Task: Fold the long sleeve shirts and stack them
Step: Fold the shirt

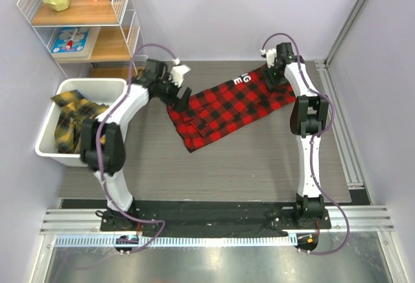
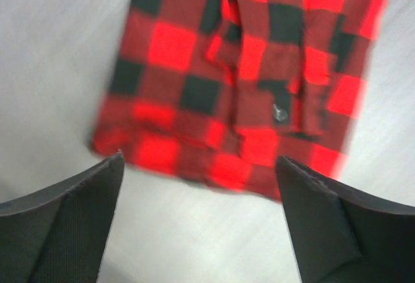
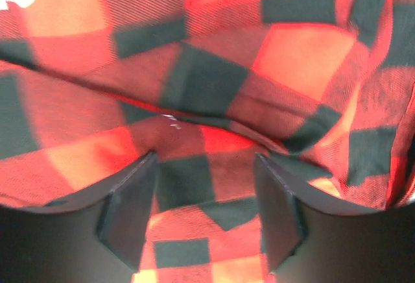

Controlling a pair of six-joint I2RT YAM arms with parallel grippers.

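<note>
On the grey worktop (image 1: pixel 253 166), between my two arms, the red-and-black shirt (image 1: pixel 227 109) lies as a long slanting band, with its white lettering (image 1: pixel 245 77) on the upper edge, right of the middle. The other shirts (image 1: pixel 72 119), in yellow-and-black check, are heaped in the white bin (image 1: pixel 91 83) at the left.

The left pincer (image 2: pixel 200 166) is wide open and holds nothing. It hovers over the left end of the cloth. The right pincer (image 3: pixel 204 189) is low over the right end, its fingers apart, with a raised crease of cloth just ahead of them. I read it as open, not pinching.

I judge this flannel to be light, soft and limp. It will sag and drag, and its layers can slip apart. So I would take it at a hem or a corner, pinch all layers together, and lift both ends at once.

The worktop looks smooth, so the cloth should slide easily. Room is limited: walls stand near on both sides, a wire shelf (image 1: pixel 78 17) is at the far left, and the bin is close to the left arm.
</note>
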